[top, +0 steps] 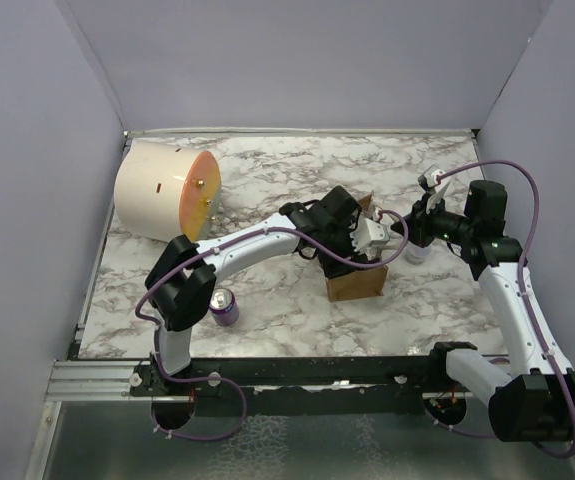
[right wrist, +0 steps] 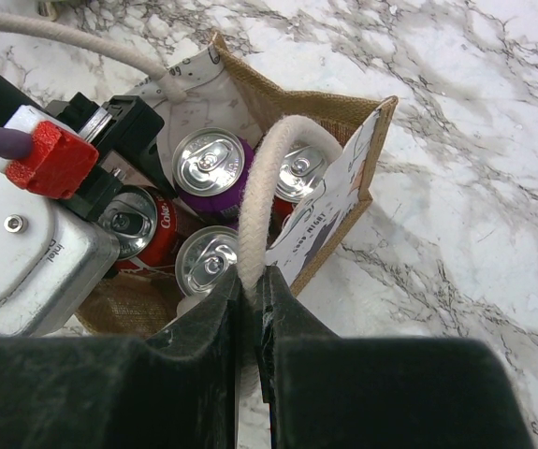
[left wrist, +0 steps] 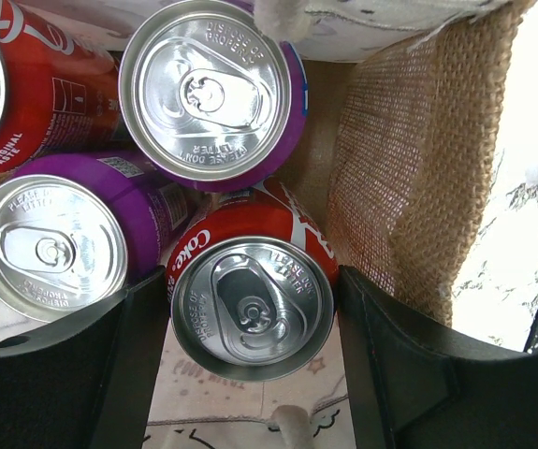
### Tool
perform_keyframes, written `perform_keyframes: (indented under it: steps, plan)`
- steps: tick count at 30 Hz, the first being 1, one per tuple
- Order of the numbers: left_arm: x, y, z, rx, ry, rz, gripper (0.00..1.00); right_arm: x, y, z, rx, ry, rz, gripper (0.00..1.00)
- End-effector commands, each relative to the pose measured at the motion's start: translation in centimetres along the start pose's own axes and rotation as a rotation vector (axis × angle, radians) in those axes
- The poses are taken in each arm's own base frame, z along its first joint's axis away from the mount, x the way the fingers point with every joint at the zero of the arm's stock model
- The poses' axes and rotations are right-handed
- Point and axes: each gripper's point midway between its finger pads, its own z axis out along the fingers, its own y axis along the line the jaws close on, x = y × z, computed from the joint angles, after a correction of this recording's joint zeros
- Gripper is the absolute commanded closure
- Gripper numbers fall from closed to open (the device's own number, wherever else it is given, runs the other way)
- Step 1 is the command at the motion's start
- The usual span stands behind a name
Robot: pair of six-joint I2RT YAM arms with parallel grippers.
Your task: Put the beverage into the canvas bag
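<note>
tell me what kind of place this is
Probably a robot test cell: a marble-patterned tabletop boxed in by lavender walls, a left arm and right arm bolted to a rail, and a staged canvas bag of soda cans.

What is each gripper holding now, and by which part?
The left gripper holds the red Coke can by its sides, inside the canvas bag. The right gripper pinches the bag's white handle.

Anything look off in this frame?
One purple can stands alone on the table by the left arm's base, outside the canvas bag. The cream cylinder lies on its side, far left. Nothing spilled.
</note>
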Motion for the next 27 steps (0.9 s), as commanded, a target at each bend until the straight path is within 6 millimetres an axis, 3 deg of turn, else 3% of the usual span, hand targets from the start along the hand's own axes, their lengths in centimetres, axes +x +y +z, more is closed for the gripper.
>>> perform_keyframes:
  steps: [1, 11, 21, 27]
  plan:
    - [2.3, -0.9, 0.9, 0.042, 0.078, -0.025, 0.49, -0.3, 0.2, -0.3, -0.004, -0.017, -0.02, 0.99]
    - [1.5, -1.0, 0.1, 0.045, 0.069, -0.029, 0.29, -0.4, 0.3, -0.4, 0.0, -0.022, -0.026, 0.99]
    - [0.5, -1.2, -0.8, 0.051, 0.044, -0.04, 0.21, -0.4, 0.2, -0.2, -0.006, -0.017, -0.02, 0.99]
    - [-1.1, -1.5, -2.4, 0.062, 0.0, -0.027, 0.16, -0.4, 0.2, -0.2, -0.009, -0.016, -0.018, 0.99]
